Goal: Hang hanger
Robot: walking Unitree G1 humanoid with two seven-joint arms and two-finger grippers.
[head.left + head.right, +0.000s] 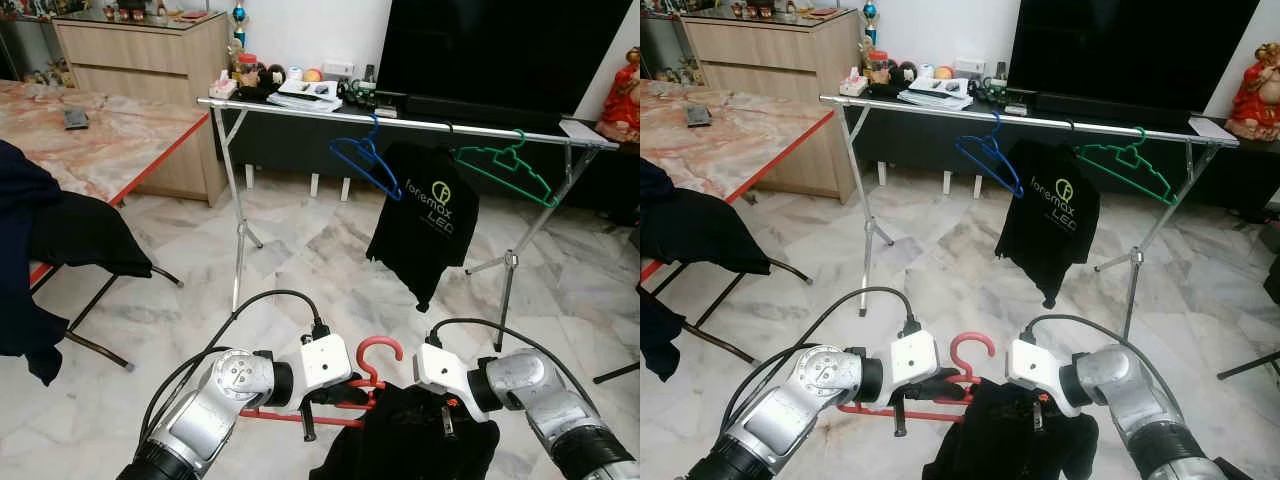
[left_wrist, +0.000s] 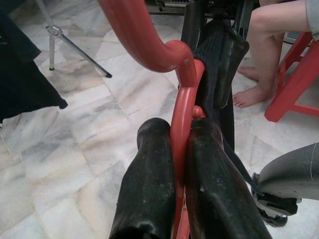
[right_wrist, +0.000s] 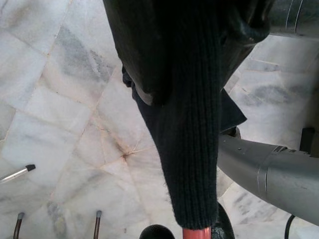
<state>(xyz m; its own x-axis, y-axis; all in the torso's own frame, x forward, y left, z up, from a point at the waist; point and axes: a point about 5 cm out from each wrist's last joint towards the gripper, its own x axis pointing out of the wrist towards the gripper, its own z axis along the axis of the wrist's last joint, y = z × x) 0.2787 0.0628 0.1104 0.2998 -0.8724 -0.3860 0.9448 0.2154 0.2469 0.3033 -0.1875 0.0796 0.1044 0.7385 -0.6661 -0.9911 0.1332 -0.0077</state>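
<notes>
Red hanger (image 1: 372, 352), black garment (image 1: 405, 430), blue hanger (image 1: 365, 160), green hanger (image 1: 505, 165).

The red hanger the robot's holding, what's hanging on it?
A black garment drapes over the red hanger, held by the left hand and right hand. The cloth covers the hanger's right side, so that arm can't be seen.
</notes>
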